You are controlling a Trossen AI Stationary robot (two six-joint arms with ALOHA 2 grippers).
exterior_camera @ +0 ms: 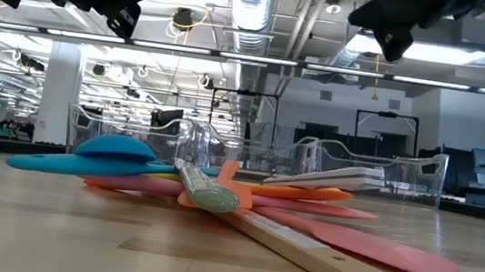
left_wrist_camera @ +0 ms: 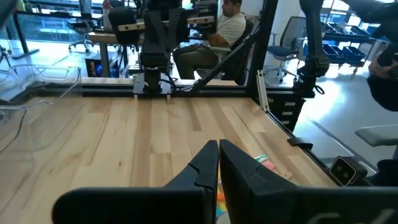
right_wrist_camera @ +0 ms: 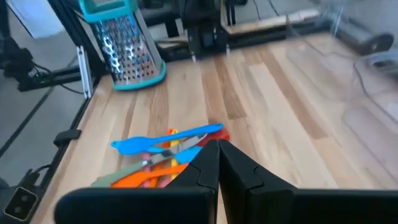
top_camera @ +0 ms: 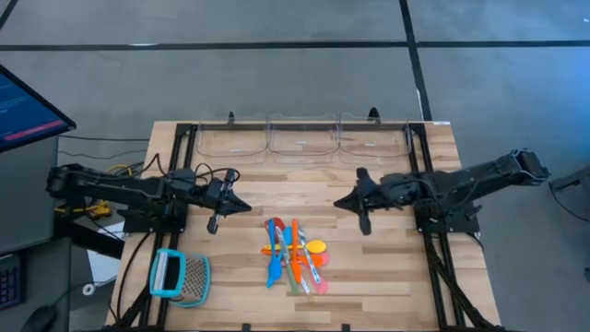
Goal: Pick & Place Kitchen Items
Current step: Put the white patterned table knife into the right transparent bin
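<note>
The kitchen items lie in a crossed pile point(top_camera: 295, 254) on the wooden table, near its front middle: blue point(right_wrist_camera: 163, 142), orange point(right_wrist_camera: 134, 179), pink point(exterior_camera: 376, 247) and yellow point(top_camera: 316, 247) utensils, and a wooden-handled one point(exterior_camera: 320, 259). They rest flat on the board and on one another. My left gripper point(top_camera: 247, 207) hangs shut above the table, left of the pile and farther back, pointing right. My right gripper point(top_camera: 337, 204) hangs shut to the pile's right and farther back, pointing left and slightly down. Neither holds anything.
A teal-framed metal grater point(top_camera: 178, 275) lies at the near left corner. Clear plastic bins point(top_camera: 304, 138) stand in a row along the far edge. Bare wood lies between the two grippers. A person sits beyond the table in the left wrist view.
</note>
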